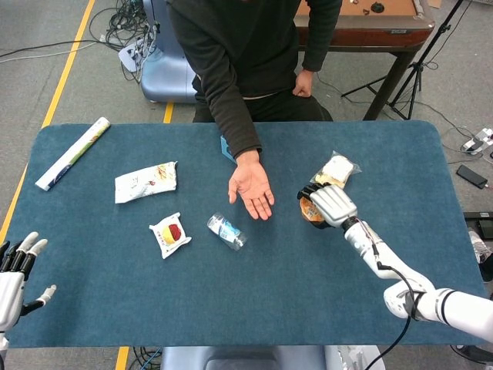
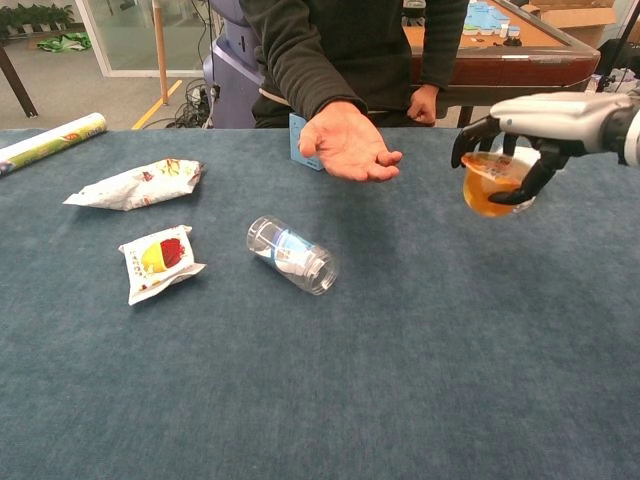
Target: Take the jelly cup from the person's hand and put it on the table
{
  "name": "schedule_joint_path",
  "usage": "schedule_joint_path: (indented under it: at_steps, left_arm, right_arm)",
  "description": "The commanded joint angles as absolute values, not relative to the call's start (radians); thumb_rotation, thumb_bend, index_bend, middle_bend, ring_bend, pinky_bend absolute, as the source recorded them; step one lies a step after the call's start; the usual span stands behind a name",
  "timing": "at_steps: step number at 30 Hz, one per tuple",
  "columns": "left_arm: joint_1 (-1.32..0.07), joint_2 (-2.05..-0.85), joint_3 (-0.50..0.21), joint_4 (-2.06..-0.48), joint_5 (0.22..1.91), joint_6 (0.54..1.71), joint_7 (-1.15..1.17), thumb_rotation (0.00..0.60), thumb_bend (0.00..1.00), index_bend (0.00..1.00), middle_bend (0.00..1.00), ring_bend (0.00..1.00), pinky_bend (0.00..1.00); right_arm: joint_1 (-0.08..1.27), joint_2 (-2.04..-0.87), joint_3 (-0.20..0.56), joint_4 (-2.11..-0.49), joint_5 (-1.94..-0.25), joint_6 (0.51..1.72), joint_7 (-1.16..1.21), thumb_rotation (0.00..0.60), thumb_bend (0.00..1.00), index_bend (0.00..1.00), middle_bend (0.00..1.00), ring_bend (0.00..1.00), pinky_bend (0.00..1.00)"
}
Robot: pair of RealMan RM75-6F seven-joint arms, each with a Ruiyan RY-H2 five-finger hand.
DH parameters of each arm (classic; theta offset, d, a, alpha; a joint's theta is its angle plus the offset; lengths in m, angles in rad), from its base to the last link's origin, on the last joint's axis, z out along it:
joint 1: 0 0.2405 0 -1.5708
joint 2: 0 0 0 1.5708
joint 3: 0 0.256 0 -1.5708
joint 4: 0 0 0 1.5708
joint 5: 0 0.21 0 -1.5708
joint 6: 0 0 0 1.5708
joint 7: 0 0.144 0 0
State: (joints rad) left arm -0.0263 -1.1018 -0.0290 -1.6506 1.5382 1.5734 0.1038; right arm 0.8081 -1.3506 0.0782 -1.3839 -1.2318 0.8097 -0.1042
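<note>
My right hand [image 1: 331, 203] [image 2: 520, 130] grips the orange jelly cup [image 2: 487, 186] [image 1: 310, 210] from above, holding it a little above the blue table [image 2: 420, 350] at the right. The person's hand [image 1: 252, 189] [image 2: 348, 145] lies palm up and bare over the table's middle, well to the left of the cup. My left hand [image 1: 15, 270] hovers at the table's near left corner with fingers spread and nothing in it; the chest view does not show it.
A bagged pastry [image 1: 336, 170] lies just behind the cup. A clear bottle [image 1: 226, 231] [image 2: 292, 254] lies on its side mid-table. A small red-yellow packet [image 1: 170, 233] [image 2: 158, 260], a white wrapper [image 1: 145, 181] [image 2: 135, 185] and a rolled tube [image 1: 73, 153] [image 2: 50, 140] lie to the left.
</note>
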Motion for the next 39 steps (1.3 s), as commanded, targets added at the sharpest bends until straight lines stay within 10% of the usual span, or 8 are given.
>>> schedule_joint_path:
  at_steps: [1,5,17,39]
  left_arm:
    - [-0.025,-1.102,-0.029,-1.651,1.539,1.575,0.103,0.6,0.21,0.14,0.07,0.09,0.02]
    - [-0.025,-1.103,-0.028,-1.649,1.54,1.573,0.104,0.6,0.21,0.14,0.07,0.09,0.02]
    - [-0.026,-1.108,-0.028,-1.642,1.54,1.571,0.099,0.6,0.21,0.14,0.07,0.09,0.02]
    - [-0.06,-1.119,-0.051,-1.631,1.523,1.532,0.11,0.6,0.21,0.14,0.07,0.09,0.02]
  right_arm:
    - [0.812,-1.408,0.066,-1.316,-1.267,0.786,-0.079,0.6,0.49,0.44,0.35,0.27,0.53]
    - [0.816,-1.443,0.065,-1.268,-1.265,0.761,-0.068,0.6,0.49,0.43,0.32,0.21,0.44]
    - [0.805,-1.438,0.066,-1.284,-1.241,0.728,-0.083,0.6,0.47,0.0,0.01,0.0,0.14]
    - [0.425,-1.035,-0.006,-1.774,-1.312,1.304,-0.277,0.6,0.46,0.0,0.02,0.0,0.12]
